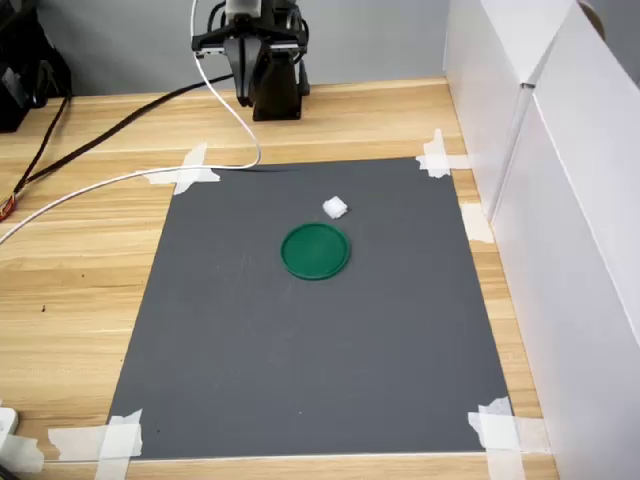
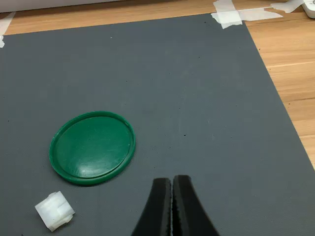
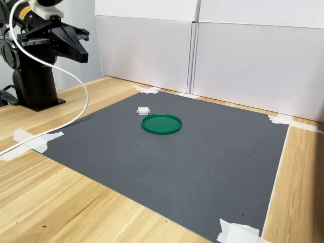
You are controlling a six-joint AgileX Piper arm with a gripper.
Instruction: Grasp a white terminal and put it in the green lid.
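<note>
So the tiny white blocky plastic terminal (image 1: 335,208) sits on the dark grey mat (image 1: 300,350), just beside the flat round dark-green plastic lid (image 1: 316,250), off its far-right rim in the first exterior view. Black gripper (image 2: 172,196) hangs well back with jaws pressed together, holding nothing. Risk I see: coming down without opening first would knock the block away or onto the lid's rim. Plenty of open mat around both; white panels (image 1: 560,200) stand well off to the first exterior view's right.

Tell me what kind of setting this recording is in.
Probably a lab test bench: a wooden table with a taped-down grey mat, white partition boards around it, and a small robot arm mounted at the edge.
</note>
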